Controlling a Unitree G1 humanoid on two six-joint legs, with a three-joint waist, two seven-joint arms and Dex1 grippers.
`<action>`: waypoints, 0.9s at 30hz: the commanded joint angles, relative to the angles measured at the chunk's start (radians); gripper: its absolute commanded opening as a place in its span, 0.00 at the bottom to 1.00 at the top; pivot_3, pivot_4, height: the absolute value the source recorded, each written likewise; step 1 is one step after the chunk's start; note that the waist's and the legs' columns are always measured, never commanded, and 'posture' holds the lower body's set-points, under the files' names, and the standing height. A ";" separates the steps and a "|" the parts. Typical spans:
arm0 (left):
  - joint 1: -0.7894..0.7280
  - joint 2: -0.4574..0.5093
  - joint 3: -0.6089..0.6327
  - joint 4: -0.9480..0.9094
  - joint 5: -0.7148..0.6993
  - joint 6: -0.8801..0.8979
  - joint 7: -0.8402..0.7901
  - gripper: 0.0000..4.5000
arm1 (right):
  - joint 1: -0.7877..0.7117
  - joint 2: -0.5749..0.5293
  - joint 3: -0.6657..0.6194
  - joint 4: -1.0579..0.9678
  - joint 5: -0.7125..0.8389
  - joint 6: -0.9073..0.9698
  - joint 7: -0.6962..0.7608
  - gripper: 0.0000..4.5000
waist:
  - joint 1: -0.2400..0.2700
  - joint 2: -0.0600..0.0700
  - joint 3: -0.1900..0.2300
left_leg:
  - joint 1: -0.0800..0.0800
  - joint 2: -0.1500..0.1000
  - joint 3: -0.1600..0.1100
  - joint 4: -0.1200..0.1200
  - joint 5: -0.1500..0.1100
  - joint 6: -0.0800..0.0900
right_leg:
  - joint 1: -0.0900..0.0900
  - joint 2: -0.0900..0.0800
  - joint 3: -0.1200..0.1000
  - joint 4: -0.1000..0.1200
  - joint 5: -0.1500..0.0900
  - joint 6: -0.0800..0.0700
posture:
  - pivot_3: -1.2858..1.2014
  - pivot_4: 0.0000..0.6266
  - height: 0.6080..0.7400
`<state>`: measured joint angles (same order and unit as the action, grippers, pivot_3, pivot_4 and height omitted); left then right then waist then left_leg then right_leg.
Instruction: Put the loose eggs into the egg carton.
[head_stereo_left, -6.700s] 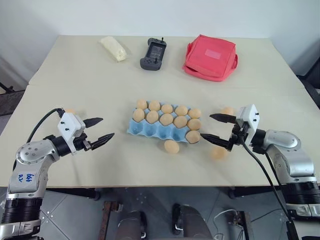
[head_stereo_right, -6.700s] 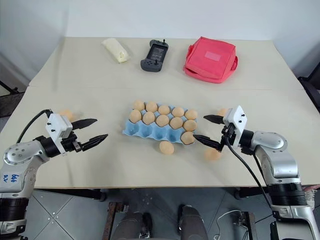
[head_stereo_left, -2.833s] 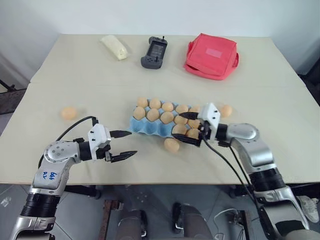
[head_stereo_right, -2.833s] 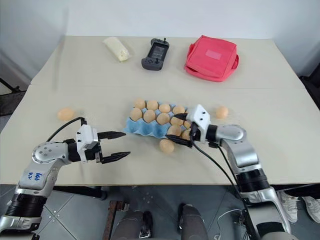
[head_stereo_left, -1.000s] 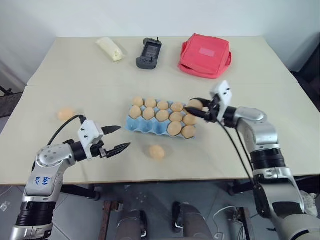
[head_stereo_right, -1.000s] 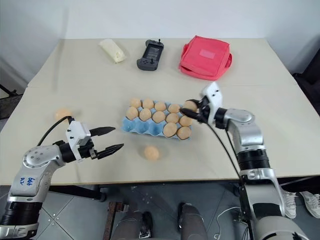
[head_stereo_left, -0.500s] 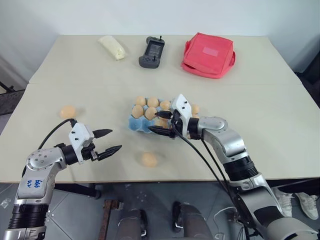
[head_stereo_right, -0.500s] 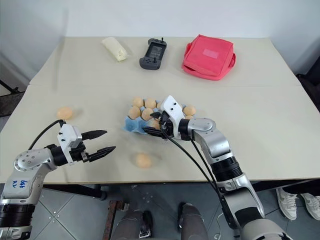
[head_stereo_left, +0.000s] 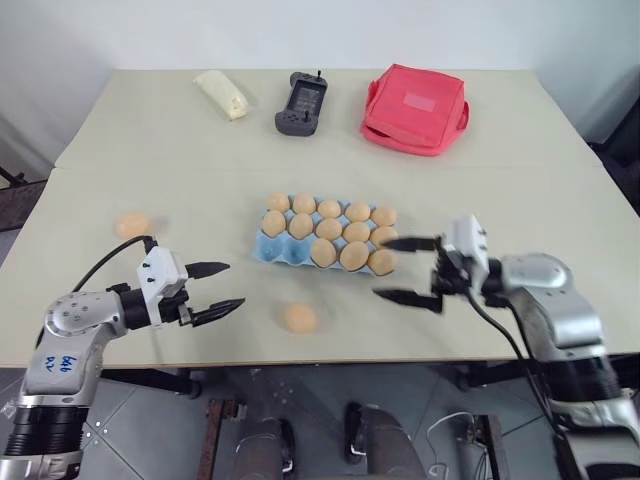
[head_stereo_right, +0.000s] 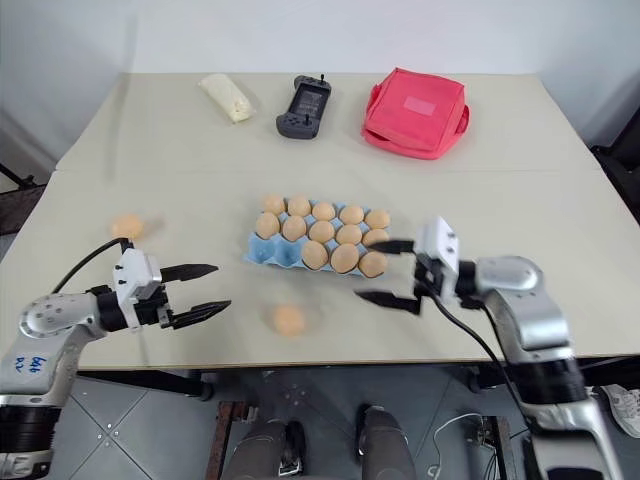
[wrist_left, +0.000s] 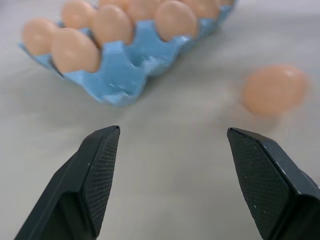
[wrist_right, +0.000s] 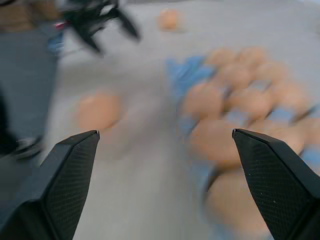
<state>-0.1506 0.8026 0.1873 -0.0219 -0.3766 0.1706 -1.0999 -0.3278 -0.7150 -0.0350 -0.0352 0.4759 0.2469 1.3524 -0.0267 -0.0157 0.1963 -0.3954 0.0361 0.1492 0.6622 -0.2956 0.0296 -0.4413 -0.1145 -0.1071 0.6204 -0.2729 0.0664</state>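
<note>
Low in the frame, one loose egg (head_stereo_left: 299, 318) lies on the table (head_stereo_left: 560, 200) between the left gripper (head_stereo_left: 220, 288) and the right gripper (head_stereo_left: 402, 270), both spread wide and empty. Just above it, mid-frame, sits the egg carton (head_stereo_left: 282, 251), holding many eggs. Another loose egg (head_stereo_left: 132, 224) rests at left.

Your two head views look down and forward over the pale beige desk (head_stereo_left: 520, 190) from above. Each wrist view sits low and close, looking along its own claw. All four share the light blue moulded egg carton (head_stereo_left: 280, 252).
</note>
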 joint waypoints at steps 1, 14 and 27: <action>0.004 0.058 0.029 0.061 -0.010 -0.032 -0.081 0.81 | 0.026 -0.048 -0.056 -0.012 0.048 -0.030 0.077 0.99 | -0.005 0.000 0.000 | 0.001 0.000 0.001 0.000 -0.002 0.003 | 0.000 0.000 0.000 0.000 0.000 0.000 | 0.52 0.24 1.00; -0.030 -0.010 -0.064 -0.035 -0.012 -0.020 -0.052 1.00 | 0.036 -0.041 -0.075 0.028 0.030 -0.123 0.037 1.00 | 0.008 0.000 0.000 | 0.004 0.002 0.001 0.000 -0.004 -0.003 | 0.001 -0.002 0.002 0.000 0.003 -0.004 | 0.52 0.24 1.00; -0.144 -0.381 -0.343 -0.072 0.164 0.004 0.246 1.00 | 0.109 -0.048 -0.073 -0.086 0.053 -0.054 -0.019 1.00 | 0.029 0.000 0.000 | 0.005 0.001 0.003 0.002 0.000 0.004 | 0.004 0.000 0.002 0.001 0.005 -0.003 | 0.52 0.24 1.00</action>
<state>-0.2855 0.4301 -0.1442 -0.0755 -0.2217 0.1830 -0.8737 -0.2257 -0.7551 -0.0871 -0.0786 0.5064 0.1837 1.3434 0.0027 -0.0154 0.1966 -0.3905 0.0371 0.1517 0.6648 -0.2957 0.0333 -0.4372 -0.1148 -0.1050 0.6209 -0.2676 0.0637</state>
